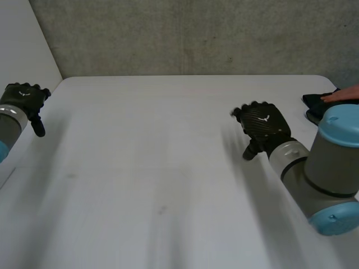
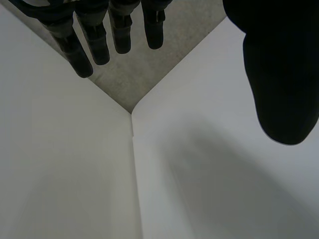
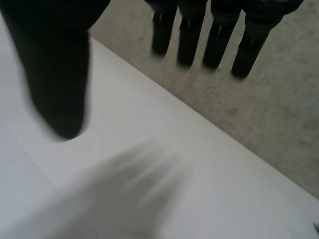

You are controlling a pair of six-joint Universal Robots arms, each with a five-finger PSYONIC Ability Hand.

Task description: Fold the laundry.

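A dark cloth [image 1: 318, 102] lies at the table's far right edge, and a person's hand [image 1: 342, 94] rests on it. My right hand [image 1: 263, 126] hovers over the white table [image 1: 157, 168], to the left of the cloth and apart from it. Its wrist view shows straight fingers [image 3: 214, 35] and a spread thumb [image 3: 55, 74] with nothing between them. My left hand [image 1: 22, 98] hangs at the table's far left edge. Its fingers [image 2: 94, 40] are straight and its thumb [image 2: 279, 74] is held apart, holding nothing.
A grey concrete wall [image 1: 196, 33] runs behind the table. A white side panel [image 1: 22, 39] stands along the left edge and meets the tabletop [image 2: 209, 174] at a corner below my left hand.
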